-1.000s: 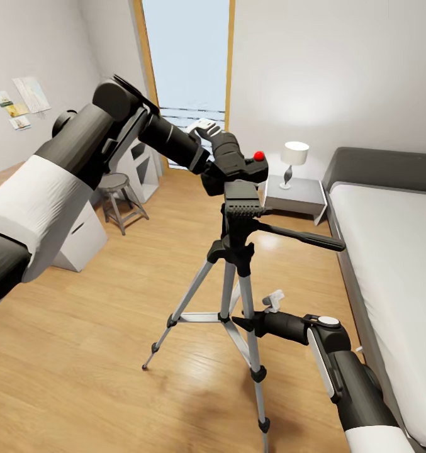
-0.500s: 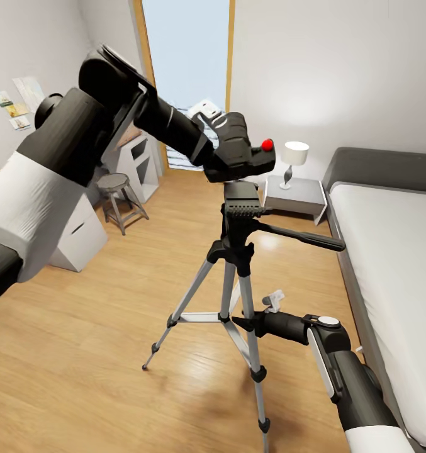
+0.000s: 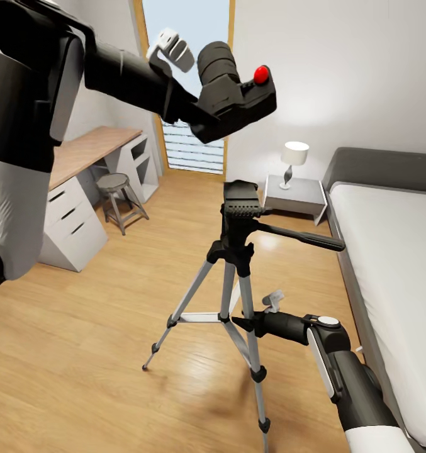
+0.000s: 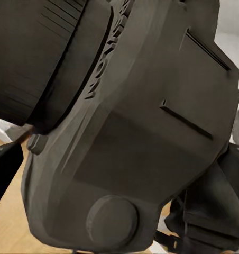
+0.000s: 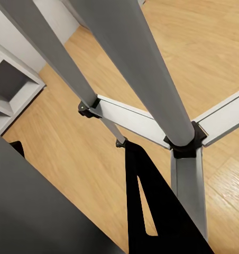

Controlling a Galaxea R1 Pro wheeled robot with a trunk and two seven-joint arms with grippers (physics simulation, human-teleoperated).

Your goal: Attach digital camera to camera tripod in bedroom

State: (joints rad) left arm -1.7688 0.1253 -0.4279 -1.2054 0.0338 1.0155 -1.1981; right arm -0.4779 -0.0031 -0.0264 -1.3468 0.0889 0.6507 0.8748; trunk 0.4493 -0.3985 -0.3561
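Observation:
The black digital camera [image 3: 235, 97] with its red button [image 3: 260, 74] hangs high in the air, tilted, well above the camera tripod [image 3: 238, 251]. My left gripper [image 3: 187, 94] is shut on the camera's left side; up close, the left wrist view shows the camera's dark body [image 4: 130, 148]. The tripod's black head plate [image 3: 240, 198] is bare, and its pan handle [image 3: 301, 238] points right. My right gripper [image 3: 253, 313] sits low beside the silver legs [image 5: 151, 79], open, with its fingers [image 5: 151, 211] spread around one leg.
A grey bed [image 3: 395, 264] runs along the right. A nightstand [image 3: 294, 195] with a lamp [image 3: 294, 154] stands behind the tripod. At the left are a desk with drawers [image 3: 74, 220] and a small grey stool [image 3: 115, 184]. The tall window [image 3: 187, 63] is at the back.
My left arm has lifted the camera from just over the tripod head to high above it. The right arm and the tripod have not moved.

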